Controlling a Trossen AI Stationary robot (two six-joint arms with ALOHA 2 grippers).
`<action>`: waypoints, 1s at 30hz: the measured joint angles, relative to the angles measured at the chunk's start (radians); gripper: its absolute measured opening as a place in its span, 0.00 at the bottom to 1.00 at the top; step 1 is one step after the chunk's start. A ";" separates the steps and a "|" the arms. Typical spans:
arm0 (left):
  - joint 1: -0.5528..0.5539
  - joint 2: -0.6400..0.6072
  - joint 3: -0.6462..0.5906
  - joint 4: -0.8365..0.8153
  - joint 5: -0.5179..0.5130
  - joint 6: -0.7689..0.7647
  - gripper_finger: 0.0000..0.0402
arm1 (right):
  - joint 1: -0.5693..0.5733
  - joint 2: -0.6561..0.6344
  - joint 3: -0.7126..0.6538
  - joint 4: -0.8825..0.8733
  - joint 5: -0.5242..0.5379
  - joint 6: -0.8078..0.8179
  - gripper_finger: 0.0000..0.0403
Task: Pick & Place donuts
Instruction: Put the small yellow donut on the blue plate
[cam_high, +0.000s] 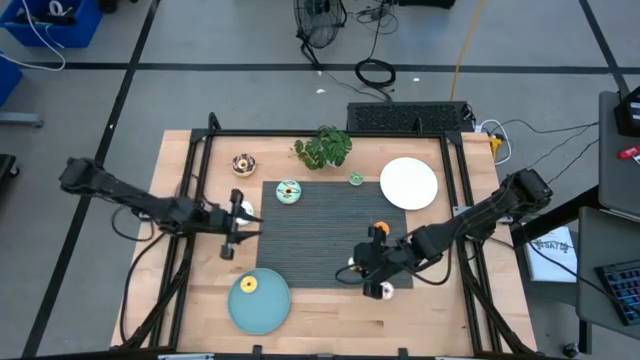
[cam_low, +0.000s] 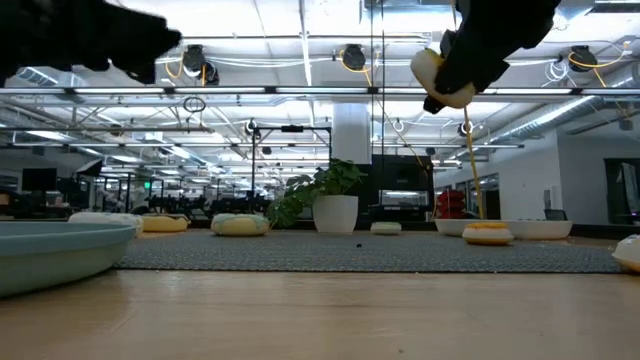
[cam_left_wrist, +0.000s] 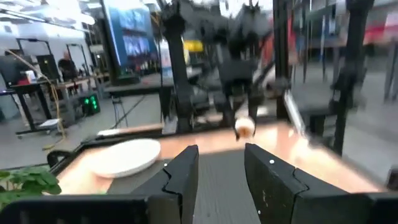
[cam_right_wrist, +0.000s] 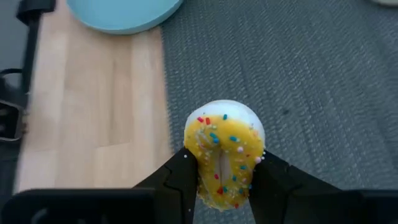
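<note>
Fingers (cam_right_wrist: 186, 177) pinching yellow sprinkled donut (cam_right_wrist: 224, 152), seemingly aloft

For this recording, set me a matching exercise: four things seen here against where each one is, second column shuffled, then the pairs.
Things:
1. yellow sprinkled donut
2. yellow donut
3. brown donut
4. teal-iced donut

Places:
A. on the bare wood near the table's far left corner
B. on the teal plate
C. between the jaws of the right gripper, lifted off the table
D. on the dark mat, near its far left corner

Pairs: 1-C, 2-B, 3-A, 4-D
</note>
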 joint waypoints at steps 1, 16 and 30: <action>0.000 0.058 0.029 -0.020 -0.001 0.005 0.33 | 0.000 0.001 0.000 -0.002 0.005 -0.009 0.26; 0.002 0.794 0.670 -0.368 -0.043 0.154 0.62 | 0.000 0.130 0.000 0.047 0.089 -0.118 0.26; 0.007 1.027 0.881 -0.409 0.042 0.164 0.69 | 0.000 0.183 -0.001 0.104 0.113 -0.158 0.26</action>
